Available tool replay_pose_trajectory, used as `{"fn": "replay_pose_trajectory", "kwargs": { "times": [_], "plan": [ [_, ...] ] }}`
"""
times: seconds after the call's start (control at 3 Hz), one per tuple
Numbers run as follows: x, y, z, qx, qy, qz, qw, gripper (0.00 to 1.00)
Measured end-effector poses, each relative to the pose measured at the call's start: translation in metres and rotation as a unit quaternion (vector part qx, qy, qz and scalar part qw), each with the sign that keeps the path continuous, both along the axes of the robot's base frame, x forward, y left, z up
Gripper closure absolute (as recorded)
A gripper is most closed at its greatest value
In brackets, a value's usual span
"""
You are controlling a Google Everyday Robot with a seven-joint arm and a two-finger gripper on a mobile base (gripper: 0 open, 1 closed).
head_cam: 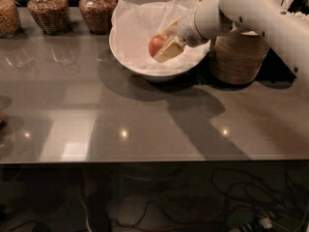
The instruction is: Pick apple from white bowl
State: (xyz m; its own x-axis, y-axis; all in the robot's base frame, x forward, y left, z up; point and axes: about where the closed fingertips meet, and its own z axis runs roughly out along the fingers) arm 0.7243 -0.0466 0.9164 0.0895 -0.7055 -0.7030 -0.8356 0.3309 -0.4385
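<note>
The white bowl (130, 57), lined with crinkled white paper, stands at the back middle of the grey table. The reddish-orange apple (155, 44) is inside it, near the centre. My gripper (163, 39) reaches into the bowl from the right. One beige finger (169, 51) lies below the apple and the other sits above it, so the fingers are closed around the apple. The apple's right side is hidden by the gripper. The white arm (251, 8) comes in from the upper right.
A stack of beige paper bowls (239, 57) stands just right of the white bowl, under my arm. Three glass jars of food (46, 11) line the back left. Utensils stand at the back right corner. The table's front edge runs across at about (145, 159).
</note>
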Motion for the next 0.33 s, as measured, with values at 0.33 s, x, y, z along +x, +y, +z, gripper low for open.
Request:
{"fn": "replay_pose_trajectory", "kwargs": {
  "times": [0.33],
  "plan": [
    [-0.0416, -0.0162, 0.0183, 0.009, 0.008, 0.008, 0.9999, 1.00]
  ]
}}
